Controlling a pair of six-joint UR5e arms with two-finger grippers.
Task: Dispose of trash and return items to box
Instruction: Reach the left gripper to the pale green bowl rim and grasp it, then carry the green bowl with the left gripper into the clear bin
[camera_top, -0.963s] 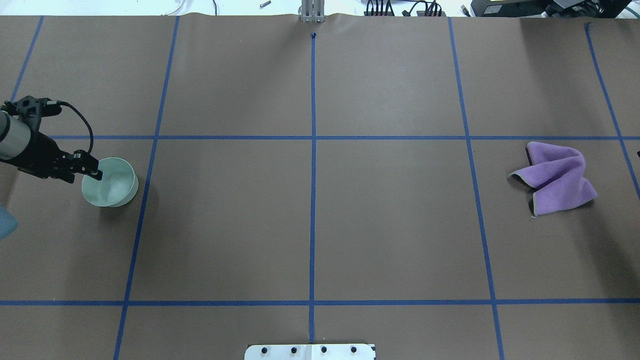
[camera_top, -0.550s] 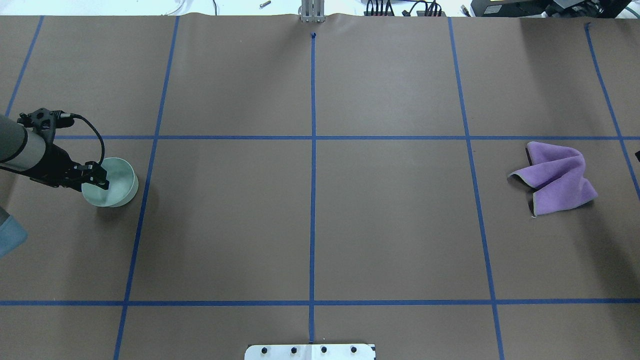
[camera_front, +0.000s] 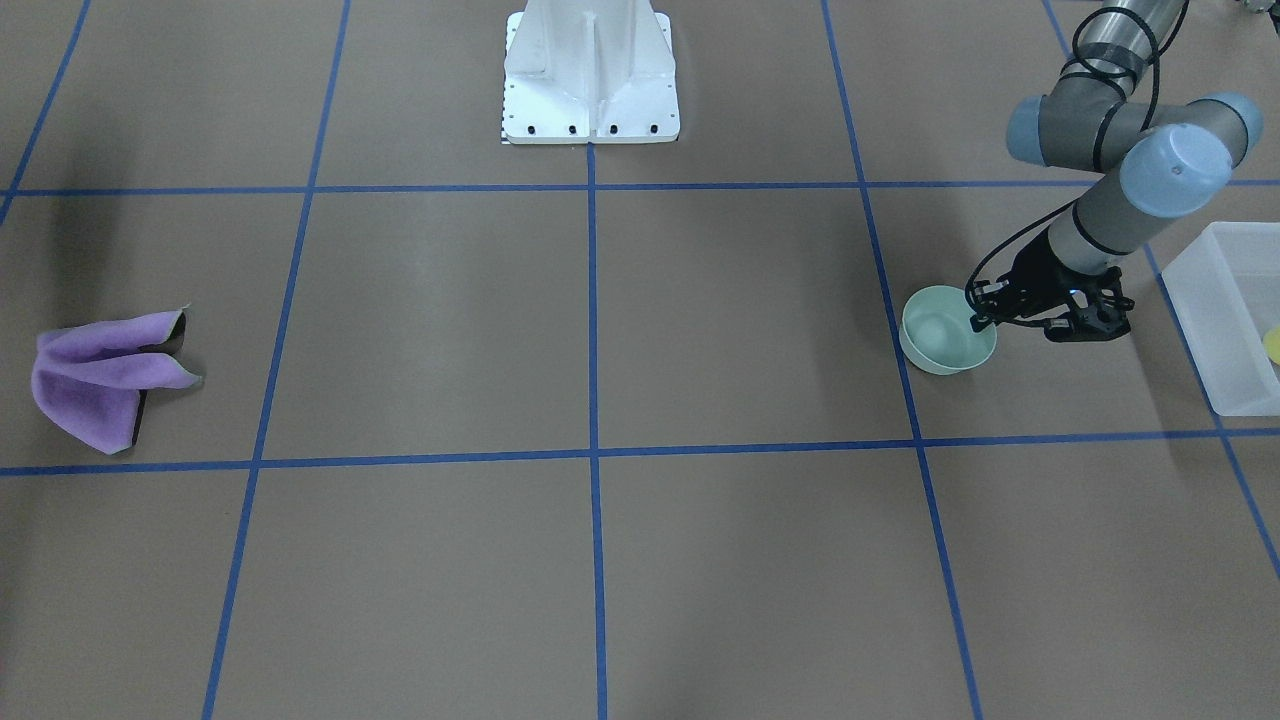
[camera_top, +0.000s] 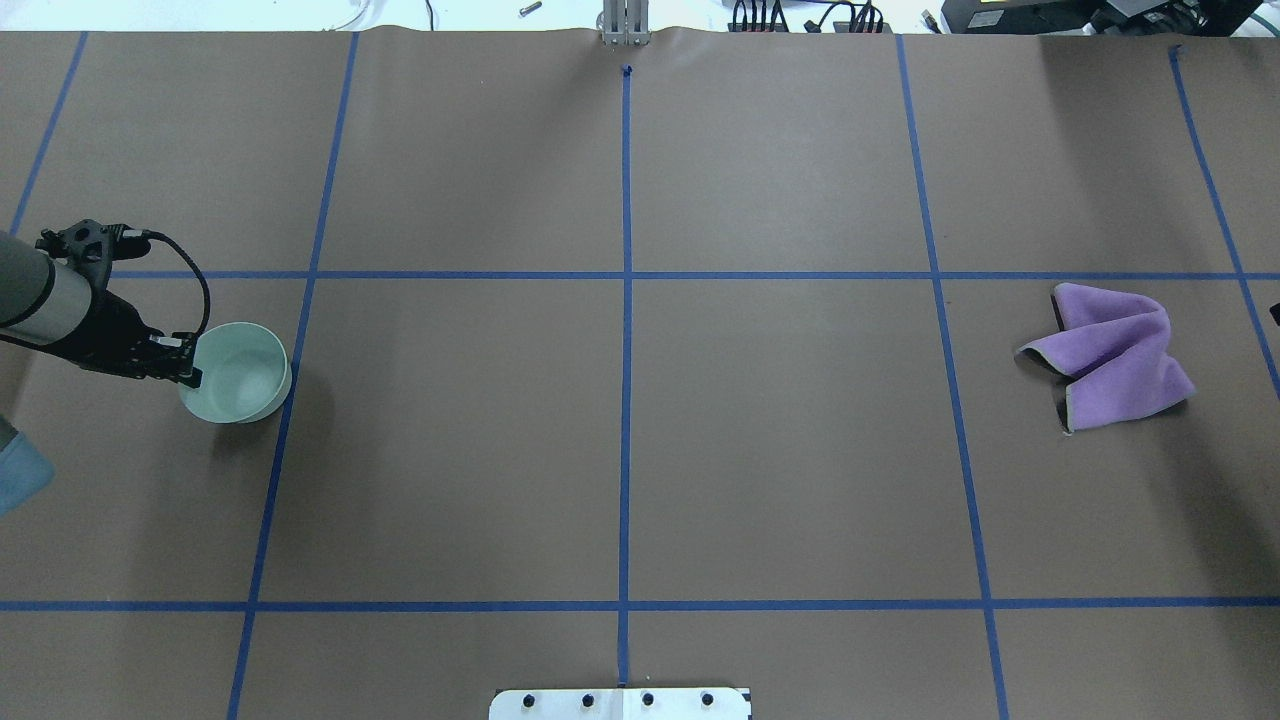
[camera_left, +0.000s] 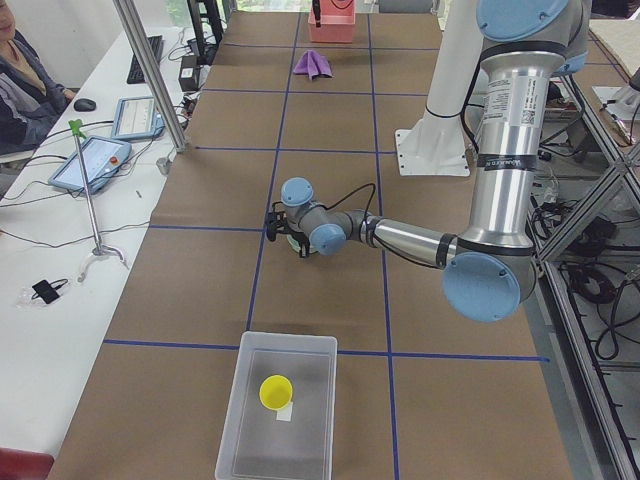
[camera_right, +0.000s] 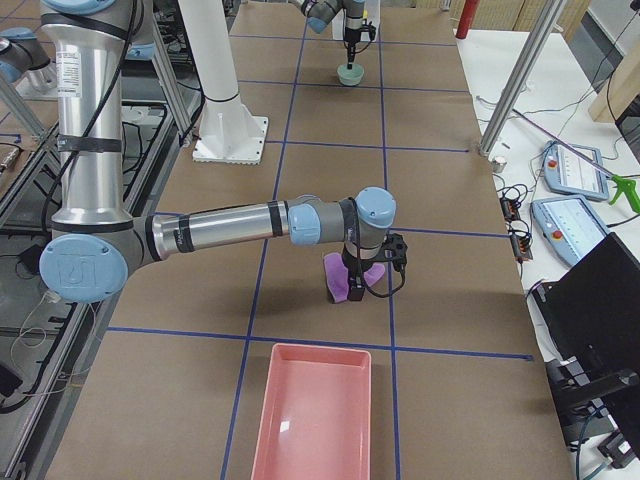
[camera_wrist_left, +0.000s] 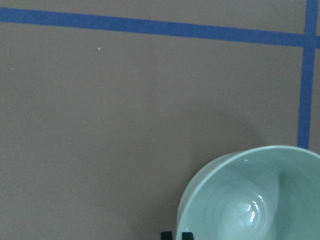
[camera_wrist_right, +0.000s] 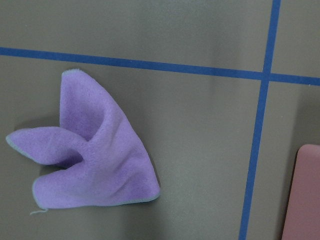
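Now left gripper (camera_top: 189, 366) pinches bowl (camera_top: 242, 374) rim on side facing box (camera_front: 1230, 300); box sits near, behind wrist

The table covering (camera_top: 780, 450) is plain matt brown, ruled into a grid by blue tape lines (camera_top: 626, 400). The bowl (camera_top: 240, 375) is a uniform pale mint green, unpatterned. The cloth (camera_top: 1115, 355) is lilac purple with a thin grey-green edging. The box (camera_left: 250, 400) is frosted translucent white, and the round item (camera_left: 275, 391) inside it is bright yellow. The tray (camera_right: 312, 415) is solid pink. The robot base (camera_front: 590, 70) is white. The left arm (camera_front: 1100, 215) is silver-grey with light blue joint caps (camera_front: 1175, 170). The left gripper (camera_top: 190, 372) and its cable (camera_top: 195, 280) are black.
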